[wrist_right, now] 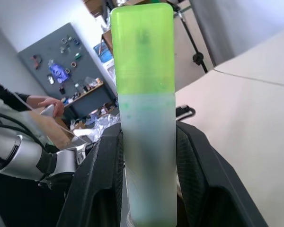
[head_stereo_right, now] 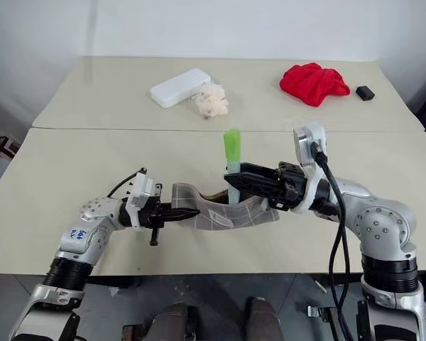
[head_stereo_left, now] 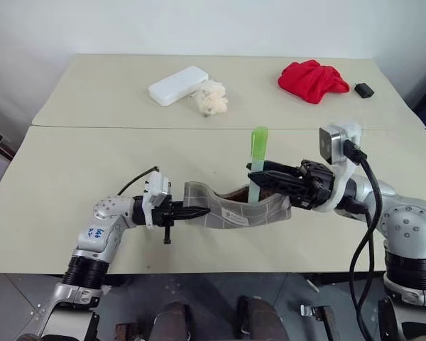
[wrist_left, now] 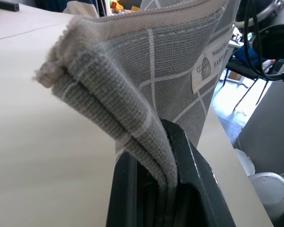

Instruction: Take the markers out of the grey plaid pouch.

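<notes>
While my left claw (head_stereo_left: 199,212) pinches end of grey plaid pouch (head_stereo_left: 238,212) above table (head_stereo_left: 71,177), right claw (head_stereo_left: 259,175) grips lime-green highlighter (head_stereo_left: 258,162) upright, above pouch opening.

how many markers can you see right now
1: the lime-green highlighter stands upright in the right gripper, over the grey plaid pouch. Another may be hidden inside the pouch.

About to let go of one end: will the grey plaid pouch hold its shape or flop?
Likely flop. The grey plaid pouch already sags between the left claw and the highlighter held in the right claw. Its pinched end folds softly, so it is probably thin and light.
</notes>
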